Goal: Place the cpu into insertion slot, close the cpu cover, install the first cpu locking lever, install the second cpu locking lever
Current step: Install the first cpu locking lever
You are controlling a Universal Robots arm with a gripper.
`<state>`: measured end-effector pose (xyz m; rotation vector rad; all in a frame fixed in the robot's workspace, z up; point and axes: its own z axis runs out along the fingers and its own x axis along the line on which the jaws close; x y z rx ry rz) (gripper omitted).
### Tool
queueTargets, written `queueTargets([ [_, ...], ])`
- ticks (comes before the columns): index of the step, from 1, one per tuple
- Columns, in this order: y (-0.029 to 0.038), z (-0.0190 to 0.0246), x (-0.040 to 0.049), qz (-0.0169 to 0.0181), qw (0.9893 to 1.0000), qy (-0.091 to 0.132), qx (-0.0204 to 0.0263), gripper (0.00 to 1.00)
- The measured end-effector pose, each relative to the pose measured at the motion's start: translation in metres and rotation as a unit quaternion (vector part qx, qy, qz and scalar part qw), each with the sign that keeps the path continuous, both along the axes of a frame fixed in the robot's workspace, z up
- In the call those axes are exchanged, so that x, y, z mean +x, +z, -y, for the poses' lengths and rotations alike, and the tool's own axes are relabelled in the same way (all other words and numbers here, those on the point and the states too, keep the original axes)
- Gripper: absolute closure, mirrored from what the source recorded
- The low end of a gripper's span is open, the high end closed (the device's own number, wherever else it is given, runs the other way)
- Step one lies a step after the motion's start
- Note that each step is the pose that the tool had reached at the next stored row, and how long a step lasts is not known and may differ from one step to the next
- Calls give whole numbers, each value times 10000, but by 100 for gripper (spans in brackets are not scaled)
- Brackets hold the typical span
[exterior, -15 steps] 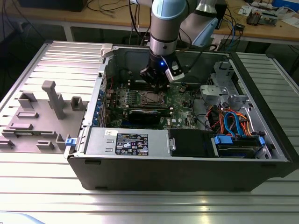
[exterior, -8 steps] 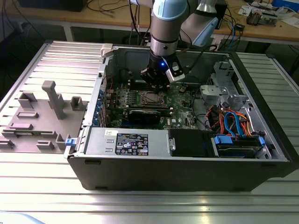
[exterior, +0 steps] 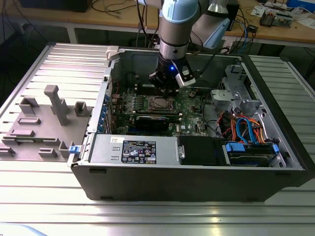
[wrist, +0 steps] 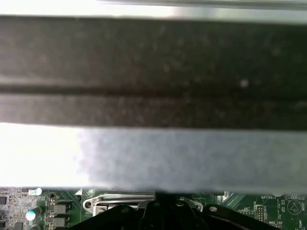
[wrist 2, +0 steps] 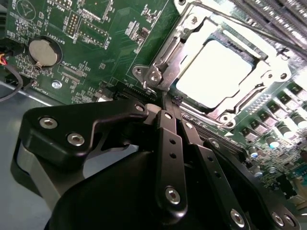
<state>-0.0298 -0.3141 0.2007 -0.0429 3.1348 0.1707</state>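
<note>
One gripper (exterior: pixel 167 81) hangs over the socket in the exterior view. Second wrist view: fingers (wrist 2: pixel 169 125) pinched together, empty, tips just beside the cover (wrist 2: pixel 180 45) corner; cpu (wrist 2: pixel 218 72) seated beneath. First wrist view: cover edge just ahead.

The case (exterior: pixel 147 172) is open on top, so the board (exterior: pixel 192 105) is reachable from above. The tool (wrist 2: pixel 173 101) hangs close over the cover (wrist 2: pixel 189 43). The card (exterior: pixel 156 121) and drive cage (exterior: pixel 236 96) crowd the sides.
</note>
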Motion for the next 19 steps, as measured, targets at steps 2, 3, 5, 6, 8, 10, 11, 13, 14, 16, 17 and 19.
queueTargets([
  [2,2,1,-2,-3,10000,-1,26,89],
  [3,4,0,-2,-2,10000,-1,31,89],
  [5,29,1,-1,-2,10000,0,32,89],
  [6,49,1,-1,-3,10000,0,29,89],
  [8,74,1,-1,-3,10000,0,29,89],
  [10,80,1,-1,-2,10000,0,29,89],
  [11,80,3,-1,-3,10000,0,27,89],
  [13,79,20,-1,-4,10000,1,19,89],
  [14,78,29,-2,-3,10000,0,15,89],
  [16,76,36,-2,-3,10000,0,13,89],
  [17,76,36,-1,-3,10000,-1,12,89],
  [19,76,39,-2,-3,10000,0,12,89],
])
